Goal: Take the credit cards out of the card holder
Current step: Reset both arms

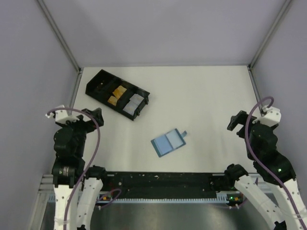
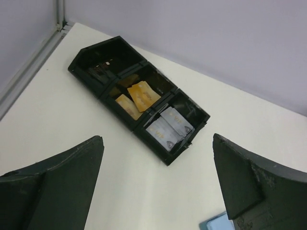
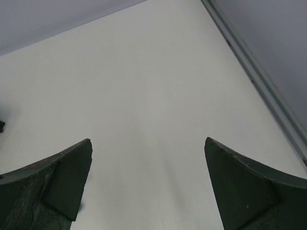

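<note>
Overhead: card holder unfolded | wrist: tray (4 cards) | left tool, right tool spread

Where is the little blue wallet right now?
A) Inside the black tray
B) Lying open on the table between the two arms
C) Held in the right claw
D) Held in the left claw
B: the wallet lies open and flat on the table, apart from the black tray. The left gripper and right gripper are both open and empty.
</note>
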### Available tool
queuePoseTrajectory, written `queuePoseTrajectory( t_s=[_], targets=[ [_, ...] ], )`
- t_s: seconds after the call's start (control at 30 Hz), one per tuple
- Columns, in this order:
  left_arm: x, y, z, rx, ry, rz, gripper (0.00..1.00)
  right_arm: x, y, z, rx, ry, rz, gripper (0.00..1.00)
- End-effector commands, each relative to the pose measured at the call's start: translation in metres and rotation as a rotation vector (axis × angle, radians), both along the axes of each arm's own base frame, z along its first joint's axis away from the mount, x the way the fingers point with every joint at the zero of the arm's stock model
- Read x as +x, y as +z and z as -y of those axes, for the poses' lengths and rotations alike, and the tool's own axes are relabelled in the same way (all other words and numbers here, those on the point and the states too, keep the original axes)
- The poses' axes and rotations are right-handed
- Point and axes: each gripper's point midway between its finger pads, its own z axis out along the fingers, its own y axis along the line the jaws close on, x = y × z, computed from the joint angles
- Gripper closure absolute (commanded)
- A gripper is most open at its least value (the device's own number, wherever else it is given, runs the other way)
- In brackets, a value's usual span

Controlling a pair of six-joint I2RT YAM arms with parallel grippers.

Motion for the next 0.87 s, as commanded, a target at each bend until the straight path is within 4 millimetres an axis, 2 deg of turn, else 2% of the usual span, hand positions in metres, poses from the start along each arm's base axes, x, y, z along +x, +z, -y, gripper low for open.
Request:
queuePoseTrajectory(
  t_s=[0.0, 0.17, 0.5, 0.83],
  targets=[
    [-0.033, -0.028, -0.018, 0.142, 0.072, -0.077, 0.01, -0.026, 0.019, 0.041, -0.054, -0.166, 0.059, 0.02],
    [-0.042, -0.042, -0.024, 0.141, 0.11, -0.011, 0.01, -0.036, 0.027, 0.05, -0.043, -0.186, 0.109, 0.02],
    [-0.038, -0.048, -0.025, 0.171, 0.116, -0.001, 0.01, -0.035, 0.016, 0.051, -0.039, -0.208, 0.096, 0.01],
    [-0.037, -0.046, -0.022, 0.164, 0.1, 0.011, 0.02, -0.036, 0.015, 0.05, -0.031, -0.201, 0.1, 0.02]
  ],
)
